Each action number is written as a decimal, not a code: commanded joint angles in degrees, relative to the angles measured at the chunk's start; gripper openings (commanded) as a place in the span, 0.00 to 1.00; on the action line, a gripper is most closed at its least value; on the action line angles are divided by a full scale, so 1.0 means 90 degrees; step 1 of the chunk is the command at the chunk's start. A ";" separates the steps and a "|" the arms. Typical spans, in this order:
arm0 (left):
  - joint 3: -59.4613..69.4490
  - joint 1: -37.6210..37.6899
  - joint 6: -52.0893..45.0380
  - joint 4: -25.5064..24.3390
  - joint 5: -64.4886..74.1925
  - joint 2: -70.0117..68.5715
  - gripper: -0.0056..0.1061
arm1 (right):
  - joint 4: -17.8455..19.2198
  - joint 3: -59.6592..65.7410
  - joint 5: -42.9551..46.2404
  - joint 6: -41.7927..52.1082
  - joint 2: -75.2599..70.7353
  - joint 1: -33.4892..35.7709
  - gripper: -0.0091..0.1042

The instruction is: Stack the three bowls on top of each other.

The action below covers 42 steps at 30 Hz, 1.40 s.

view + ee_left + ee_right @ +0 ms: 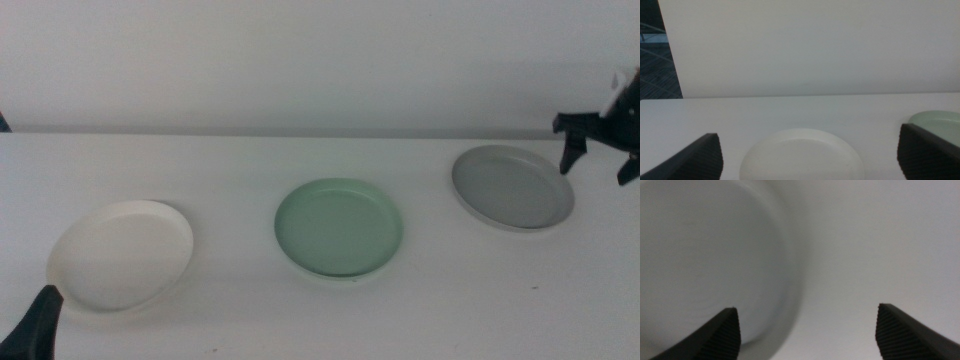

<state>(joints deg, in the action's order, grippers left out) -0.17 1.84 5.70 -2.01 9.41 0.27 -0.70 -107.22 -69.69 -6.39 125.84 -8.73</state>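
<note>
While the left gripper (35,322) waits spread at the near edge, the cream-white bowl (121,254), pale green bowl (339,227) and grey bowl (512,187) sit apart in a row; the right gripper (600,150) hovers spread beside grey.

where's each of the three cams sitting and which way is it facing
Middle view: above the table, facing forward and down on the cream-white bowl, pale green bowl and grey bowl; right gripper at right edge, left gripper at bottom-left corner.
Left wrist view: low on that wrist, facing along the table; open jaws frame the cream-white bowl, also in the middle view.
Right wrist view: close above the grey bowl's rim, blurred; jaws open.
</note>
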 commanded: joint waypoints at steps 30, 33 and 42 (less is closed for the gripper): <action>0.0256 -0.0008 0.0019 0.0044 -0.0097 -0.0262 0.89 | -0.0395 -0.0004 0.0332 0.0101 -0.0550 0.0491 0.06; 0.0256 -0.0008 0.0019 0.0044 -0.0097 -0.0262 0.89 | -0.0739 -0.0004 0.0166 0.0282 -0.0805 0.0927 0.06; 0.0256 -0.0008 0.0019 0.0044 -0.0097 -0.0262 0.89 | -0.1058 -0.0004 0.0585 0.0282 -0.0365 0.2681 0.06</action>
<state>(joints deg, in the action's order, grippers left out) -0.17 1.84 5.70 -2.01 9.41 0.27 -10.04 -107.22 -66.34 -3.98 121.76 13.50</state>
